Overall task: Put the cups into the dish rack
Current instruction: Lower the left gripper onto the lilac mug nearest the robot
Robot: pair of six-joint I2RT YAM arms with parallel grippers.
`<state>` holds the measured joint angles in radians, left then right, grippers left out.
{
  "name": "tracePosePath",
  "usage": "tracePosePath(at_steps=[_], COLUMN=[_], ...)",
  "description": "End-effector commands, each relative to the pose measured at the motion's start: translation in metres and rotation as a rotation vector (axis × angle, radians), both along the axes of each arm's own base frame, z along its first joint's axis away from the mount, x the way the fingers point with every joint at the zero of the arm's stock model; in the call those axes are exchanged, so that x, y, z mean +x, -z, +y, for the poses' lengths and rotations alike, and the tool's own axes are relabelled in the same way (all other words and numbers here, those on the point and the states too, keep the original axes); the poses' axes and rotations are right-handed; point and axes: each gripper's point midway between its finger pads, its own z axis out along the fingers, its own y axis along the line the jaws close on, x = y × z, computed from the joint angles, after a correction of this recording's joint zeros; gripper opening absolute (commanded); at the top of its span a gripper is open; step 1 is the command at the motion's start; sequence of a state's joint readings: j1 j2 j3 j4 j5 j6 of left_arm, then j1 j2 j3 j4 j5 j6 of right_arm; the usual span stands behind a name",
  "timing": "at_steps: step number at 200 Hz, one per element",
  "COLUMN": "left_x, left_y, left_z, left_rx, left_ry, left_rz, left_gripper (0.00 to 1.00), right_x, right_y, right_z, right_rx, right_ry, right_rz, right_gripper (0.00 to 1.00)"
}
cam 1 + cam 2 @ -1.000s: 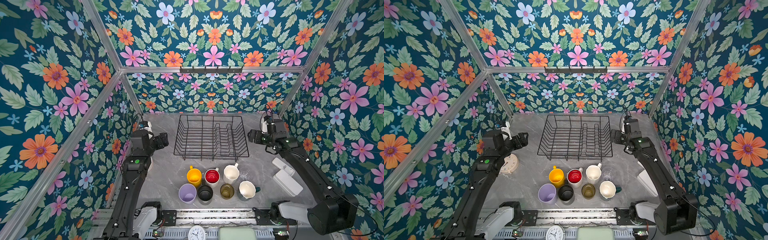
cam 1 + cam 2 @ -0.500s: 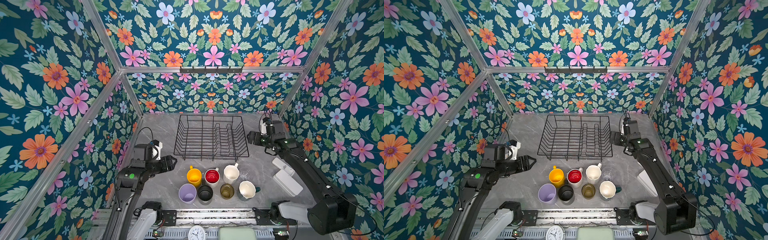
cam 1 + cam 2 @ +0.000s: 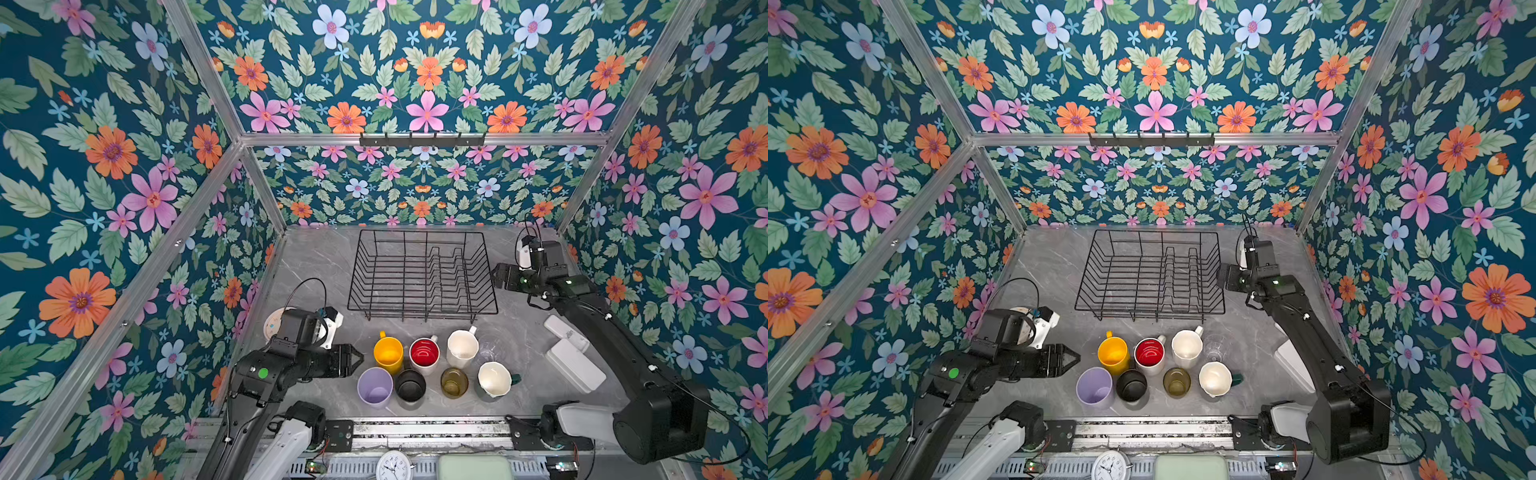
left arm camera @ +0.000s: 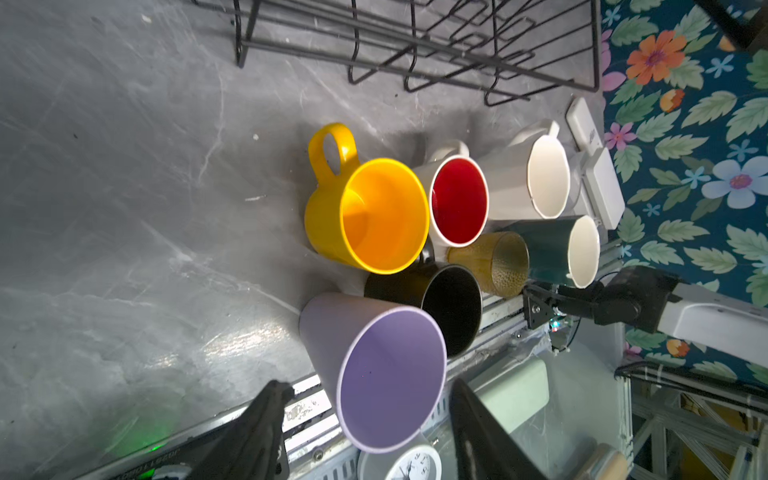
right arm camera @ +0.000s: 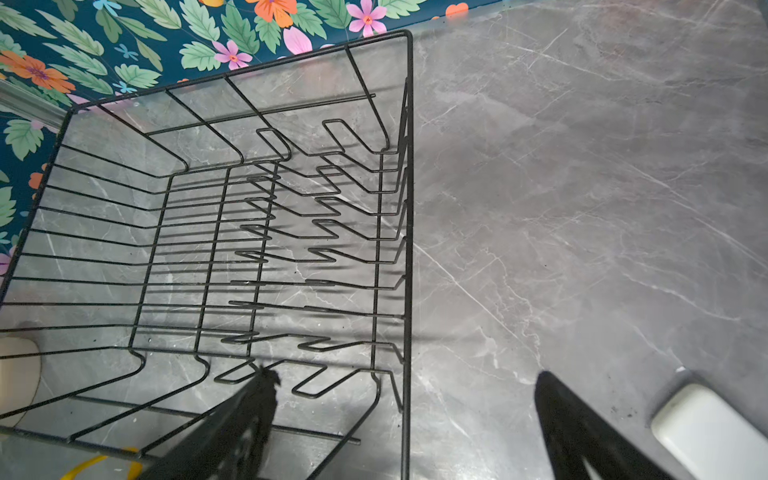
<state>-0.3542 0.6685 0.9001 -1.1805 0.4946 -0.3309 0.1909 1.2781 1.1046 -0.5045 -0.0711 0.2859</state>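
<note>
beside yellow mug and lilac tumbler, left gripper gapes, empty — right gripper spread wide, empty, by dish rack.

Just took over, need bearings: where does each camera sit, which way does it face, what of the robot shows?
Both top views: high in front, looking down toward the back wall at dish rack and cups; show left arm, left gripper, right arm, right gripper.
Left wrist: on its arm, facing the cups, lilac tumbler nearest; open fingers show.
Right wrist: on its arm, looking down at dish rack and table; open fingers show.
Shared: all show the dish rack.
</note>
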Motion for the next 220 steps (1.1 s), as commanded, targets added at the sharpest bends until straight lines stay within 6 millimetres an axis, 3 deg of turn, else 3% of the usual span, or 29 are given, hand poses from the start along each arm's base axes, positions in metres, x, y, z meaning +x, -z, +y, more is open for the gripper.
tracePosePath(at_steps=[1, 79, 220], left_x=[-0.012, -0.019, -0.015], left_y=[0.005, 0.024, 0.059], left_z=[-0.001, -0.009, -0.022], left_rx=[0.015, 0.063, 0.243], left_ry=[0.061, 0.133, 0.152], left_rz=[0.031, 0.089, 0.092], left_gripper=[0.64, 0.60, 0.56], right_x=[0.000, -0.003, -0.002], right_y=[0.000, 0.009, 0.020], right_z=[0.001, 0.005, 0.008], right_rx=[-0.006, -0.015, -0.025], right_ry=[0.003, 0.017, 0.013], right_rz=[-0.001, 0.017, 0.029], right_gripper=[0.96, 0.96, 0.96])
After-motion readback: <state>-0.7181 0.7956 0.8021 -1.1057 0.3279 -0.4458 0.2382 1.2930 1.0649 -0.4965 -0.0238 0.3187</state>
